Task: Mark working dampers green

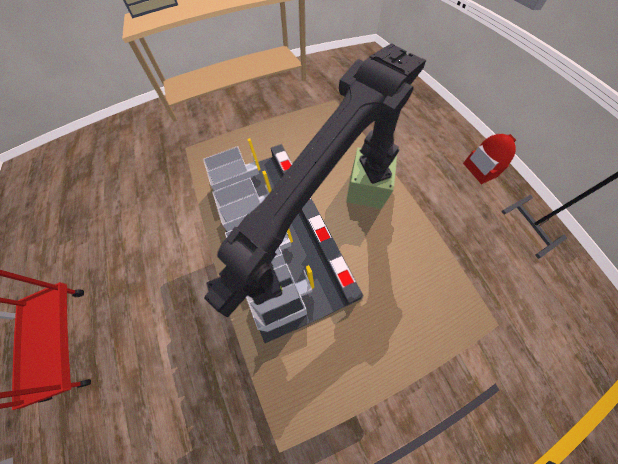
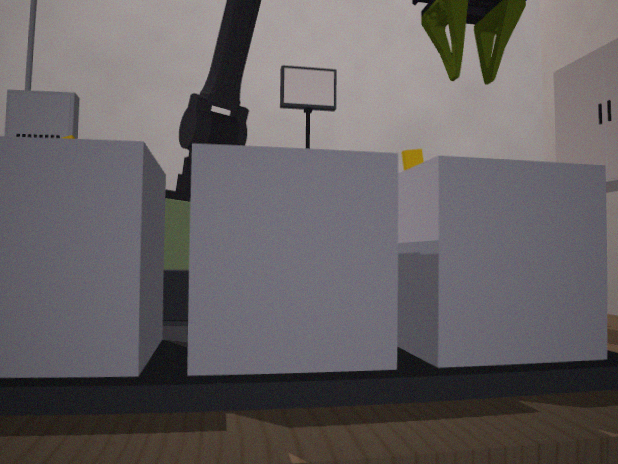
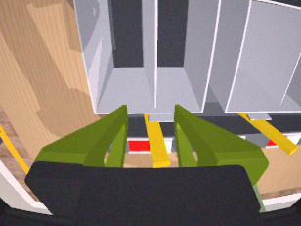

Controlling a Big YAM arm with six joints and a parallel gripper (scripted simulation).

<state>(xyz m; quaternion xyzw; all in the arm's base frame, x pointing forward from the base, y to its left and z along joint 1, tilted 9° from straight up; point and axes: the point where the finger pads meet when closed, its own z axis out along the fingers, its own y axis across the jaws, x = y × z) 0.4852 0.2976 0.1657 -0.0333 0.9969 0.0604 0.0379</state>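
Note:
My gripper (image 2: 471, 81) (image 3: 150, 112) is partly open and empty, high above the end damper (image 1: 282, 305) (image 2: 522, 260); the arm hides it in the top view. In the wrist view this damper (image 3: 100, 92) has a thin blade edge down its middle, with dark base on both sides. Its yellow lever (image 3: 156, 146) (image 1: 310, 277) shows between the fingers but lies below them. The neighbouring damper's lever (image 3: 274, 136) slants. Two other dampers (image 1: 224, 165) (image 1: 237, 200) stand at the far end. Three sliders (image 1: 285, 165) (image 1: 322, 233) (image 1: 345, 278) show red beside white; another slider is hidden behind the arm.
The dampers stand in a row on a dark base (image 1: 325, 300), with the slider rail between them and the arm's green pedestal (image 1: 370, 195). The arm passes over the middle of the row. A red cart (image 1: 42, 345) and a wooden shelf (image 1: 232, 72) stand farther off.

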